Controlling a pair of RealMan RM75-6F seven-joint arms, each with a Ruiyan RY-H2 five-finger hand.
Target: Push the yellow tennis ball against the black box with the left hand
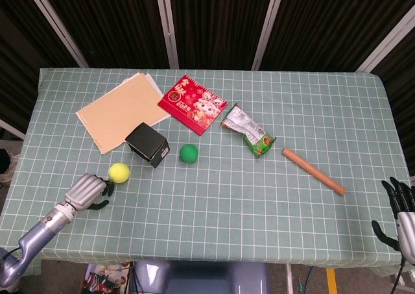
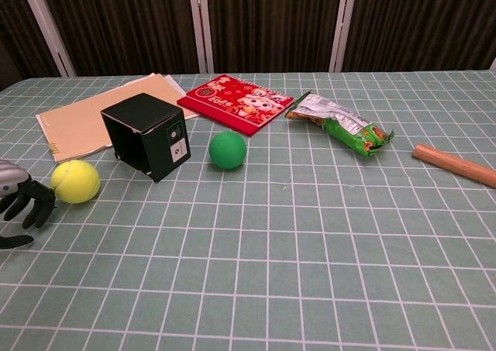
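Note:
The yellow tennis ball (image 1: 118,172) (image 2: 76,182) lies on the green checked cloth just front-left of the black box (image 1: 147,144) (image 2: 147,135), with a narrow gap between them. My left hand (image 1: 87,191) (image 2: 22,198) sits low on the table at the ball's near-left side. Its dark fingers (image 2: 39,202) are spread and curve down, their tips right by the ball and holding nothing. My right hand (image 1: 402,219) hangs off the table's near right corner with its fingers apart and empty. It shows only in the head view.
A green ball (image 1: 189,152) (image 2: 228,149) lies right of the box. Behind are tan folders (image 1: 120,112), a red calendar (image 1: 192,104) and a snack bag (image 1: 249,132). A wooden stick (image 1: 313,171) lies at the right. The table's left edge (image 1: 14,177) is close to my left hand.

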